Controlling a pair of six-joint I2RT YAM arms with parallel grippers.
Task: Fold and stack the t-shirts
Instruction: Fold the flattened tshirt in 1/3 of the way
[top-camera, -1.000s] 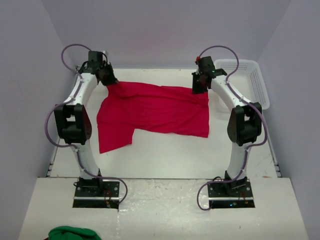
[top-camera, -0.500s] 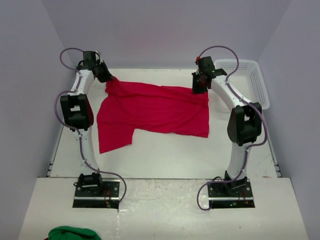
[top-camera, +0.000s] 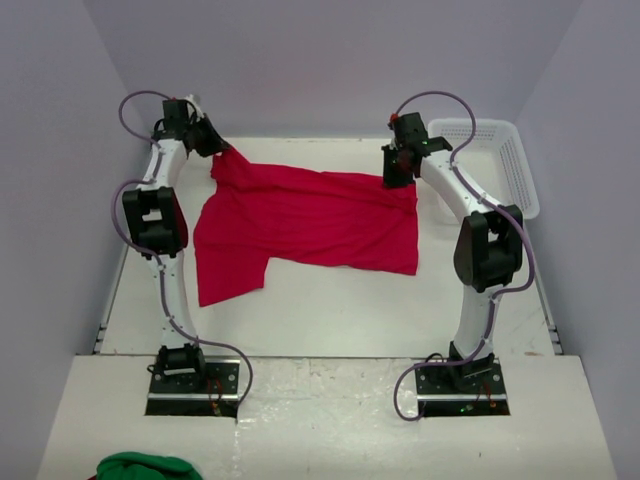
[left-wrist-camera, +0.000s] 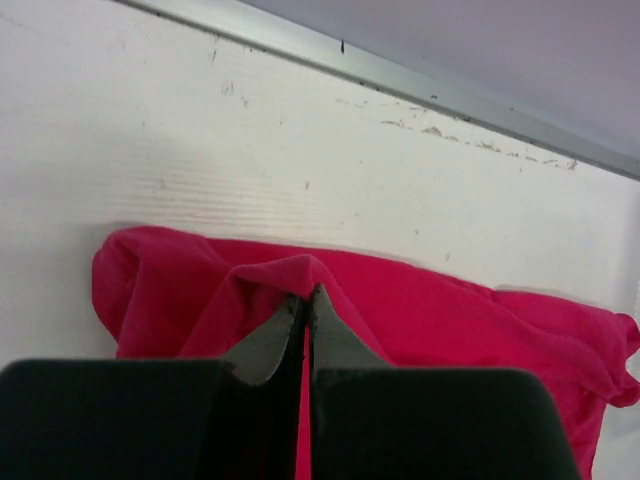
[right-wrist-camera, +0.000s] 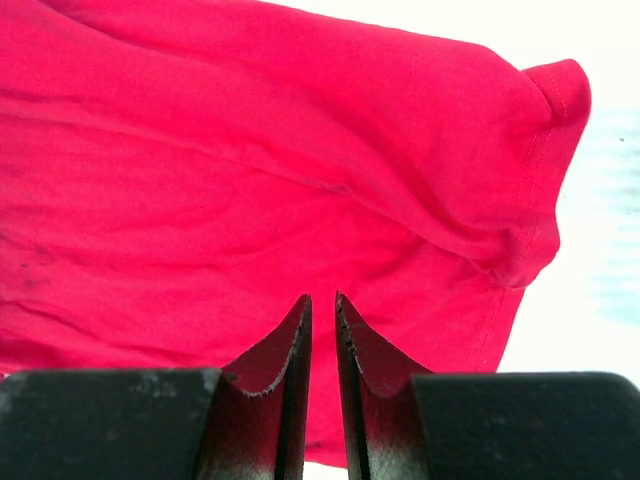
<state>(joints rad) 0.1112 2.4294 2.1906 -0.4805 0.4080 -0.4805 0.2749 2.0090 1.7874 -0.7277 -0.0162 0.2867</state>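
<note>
**Left gripper (left-wrist-camera: 303, 298), clamped on the t-shirt (top-camera: 310, 215) corner, had pulled it toward the upper left.**
The t-shirt lay mid-frame, stretched flatter for folding; right gripper (right-wrist-camera: 322, 298) hovered over its upper-right edge, jaws slightly apart, empty.

We log bare worktop (top-camera: 340, 310) along the near strip, between the t-shirt (top-camera: 310, 215) and the arm bases: open passage there. The white mesh basket (top-camera: 520, 175) blocks the far right corner. The left arm (top-camera: 150, 220) and right arm (top-camera: 487, 250) flank the cloth. Walls (top-camera: 60, 150) close three sides.
</note>
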